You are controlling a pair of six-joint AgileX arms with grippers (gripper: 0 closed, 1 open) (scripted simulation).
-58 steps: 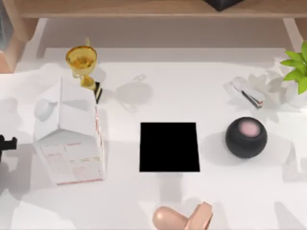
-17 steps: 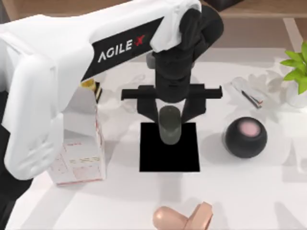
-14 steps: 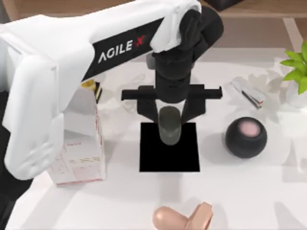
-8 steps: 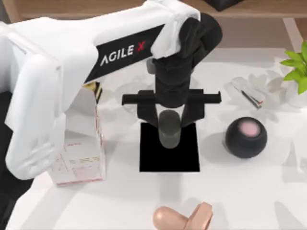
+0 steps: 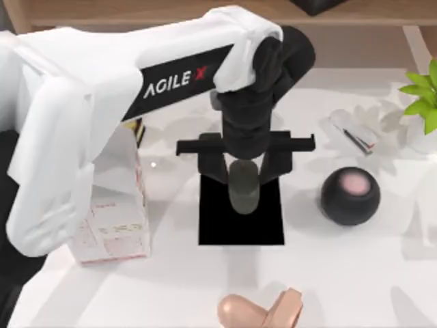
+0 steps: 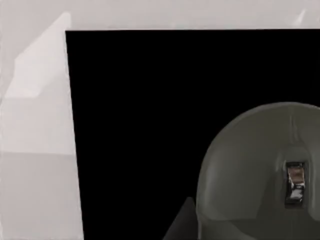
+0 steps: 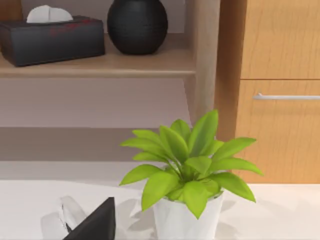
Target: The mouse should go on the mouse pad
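Our left gripper hangs over the mouse pad, clenched on the mouse above the pad's far half. A milk carton stands left on the bench.

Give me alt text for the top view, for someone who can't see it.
The left arm's pincer holds the grey-olive mouse over the far half of the black mouse pad at the table's middle. A black ball with a pink top sits to the right, a white carton to the left.
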